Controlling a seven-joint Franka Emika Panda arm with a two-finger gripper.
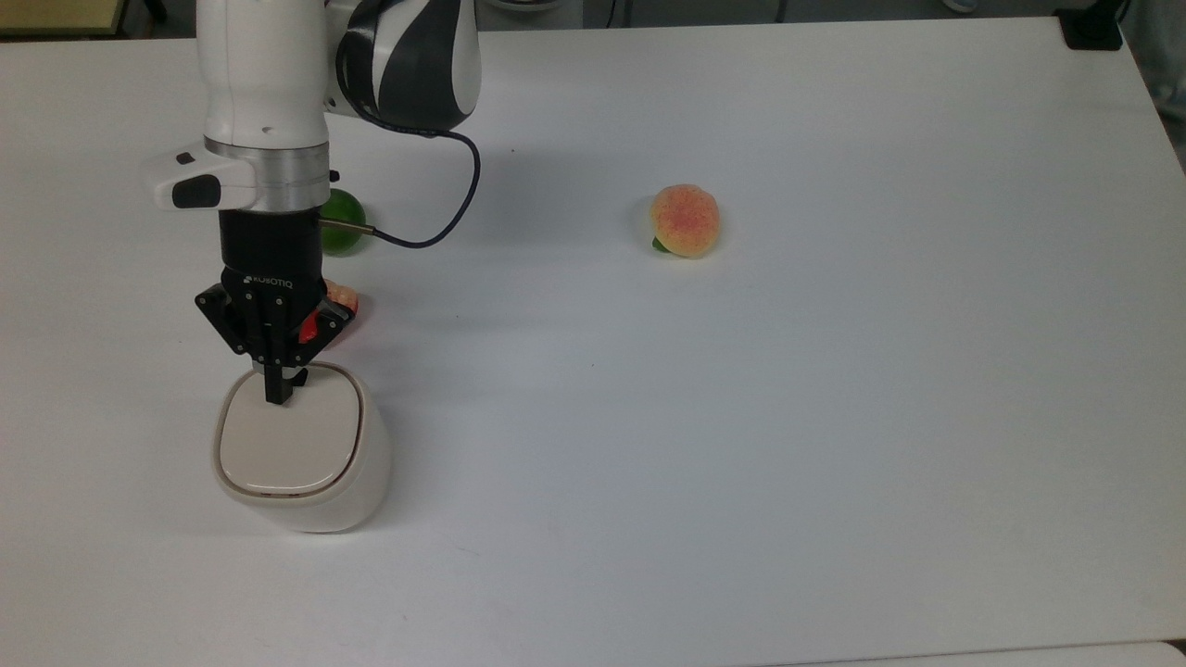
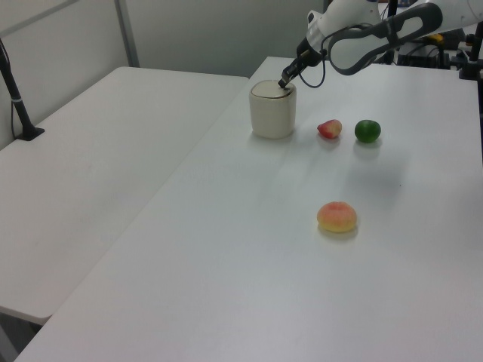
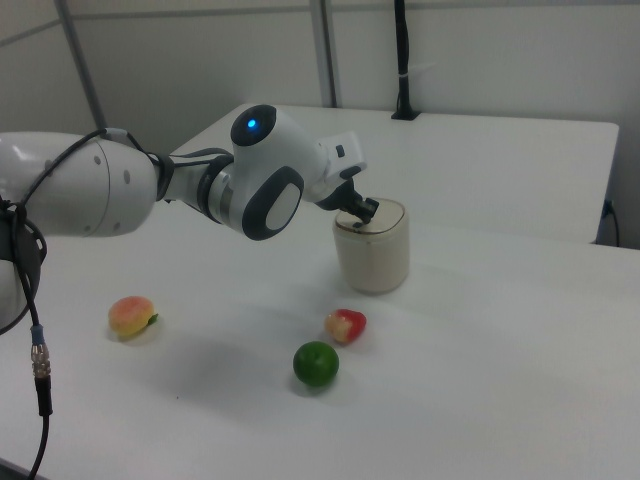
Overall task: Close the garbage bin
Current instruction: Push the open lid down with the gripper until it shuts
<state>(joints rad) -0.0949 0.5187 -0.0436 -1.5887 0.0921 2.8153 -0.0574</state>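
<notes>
Bin (image 1: 301, 454) sits near the top view's left edge of the tabletop (image 1: 788, 417), lid flat and flush with the rim, so it looks closed. Claw (image 1: 274, 394) is clenched, fingers together, tip pressing the lid's edge nearest the strawberry (image 1: 335, 310): pushing, not gripping. Lime (image 1: 341, 233) lies just past the strawberry, peach (image 1: 684, 220) well apart, none obstructing.

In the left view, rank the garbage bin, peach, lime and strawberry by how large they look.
1. garbage bin, clearly largest.
2. peach, though it lies nearer the camera, which flatters it.
3. lime.
4. strawberry, close to the lime in size; I would not rank those two firmly.
</notes>
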